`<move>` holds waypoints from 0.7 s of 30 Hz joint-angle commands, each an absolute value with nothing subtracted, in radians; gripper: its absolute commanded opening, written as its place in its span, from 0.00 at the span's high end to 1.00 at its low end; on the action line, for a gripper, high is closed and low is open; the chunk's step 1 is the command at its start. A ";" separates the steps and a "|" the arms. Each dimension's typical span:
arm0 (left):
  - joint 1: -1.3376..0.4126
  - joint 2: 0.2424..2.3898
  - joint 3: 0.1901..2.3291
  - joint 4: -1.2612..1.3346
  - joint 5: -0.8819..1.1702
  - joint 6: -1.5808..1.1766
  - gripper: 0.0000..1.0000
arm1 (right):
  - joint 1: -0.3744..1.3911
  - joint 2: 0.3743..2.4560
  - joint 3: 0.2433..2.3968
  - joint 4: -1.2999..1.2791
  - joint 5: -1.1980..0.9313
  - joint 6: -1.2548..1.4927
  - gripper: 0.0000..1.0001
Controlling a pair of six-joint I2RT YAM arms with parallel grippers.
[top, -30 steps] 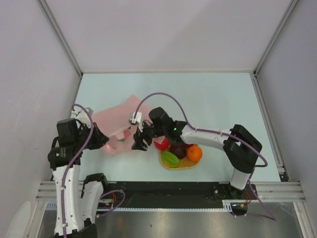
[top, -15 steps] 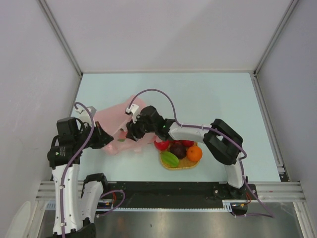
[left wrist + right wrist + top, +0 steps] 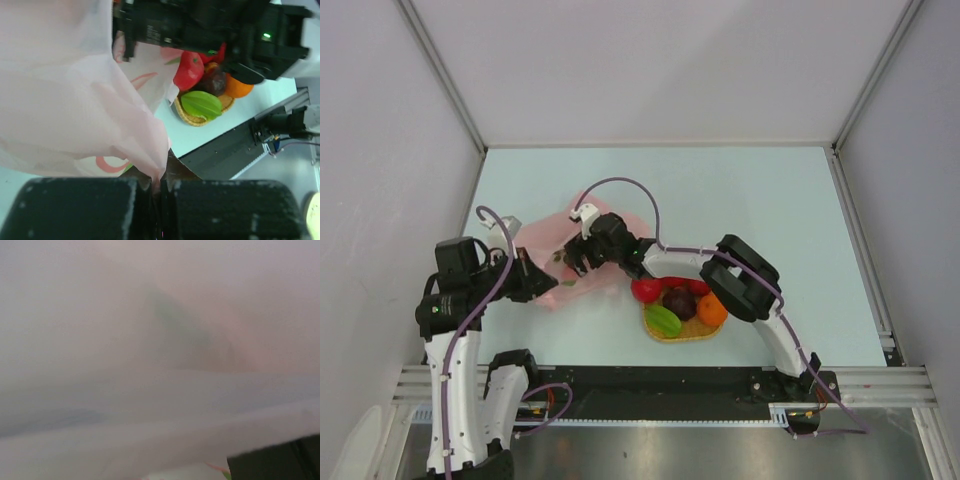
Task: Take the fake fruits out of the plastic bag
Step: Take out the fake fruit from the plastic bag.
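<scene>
The pink plastic bag [image 3: 552, 243] lies at the left of the table. My left gripper [image 3: 533, 281] is shut on its near edge, and in the left wrist view a fold of bag [image 3: 75, 100] runs into the closed jaws. My right gripper [image 3: 571, 262] reaches into the bag's mouth. Its wrist view is filled with pink plastic [image 3: 150, 340], with a blurred green and red shape behind it, so its jaws are hidden. Two red fruits [image 3: 646, 290], a purple one [image 3: 679, 302], an orange one [image 3: 712, 311] and a green one [image 3: 663, 320] sit on the woven mat [image 3: 686, 336].
The right arm stretches from its base at the near right across the mat to the bag. White walls close in the table on the left, back and right. A black rail [image 3: 660, 378] runs along the near edge.
My right gripper has moved left and farther, from beside the mat into the mouth of the bag. My left gripper has stayed shut on the bag's edge.
</scene>
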State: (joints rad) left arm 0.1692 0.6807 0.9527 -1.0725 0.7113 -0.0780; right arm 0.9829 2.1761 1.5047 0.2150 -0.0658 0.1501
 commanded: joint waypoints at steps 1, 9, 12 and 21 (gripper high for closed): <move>0.166 0.681 0.971 -1.109 0.814 -0.022 1.00 | 0.982 2.253 1.614 0.264 -0.032 0.158 0.14; 0.167 0.693 0.986 -1.138 0.816 -0.002 1.00 | 0.968 2.457 1.871 0.248 -0.037 0.175 0.21; 0.170 0.693 0.996 -1.155 0.795 0.029 1.00 | 0.968 2.511 1.942 0.256 -0.051 0.157 0.33; 0.170 0.675 0.986 -1.140 0.753 0.018 1.00 | 0.969 2.513 1.927 0.250 -0.077 0.112 0.62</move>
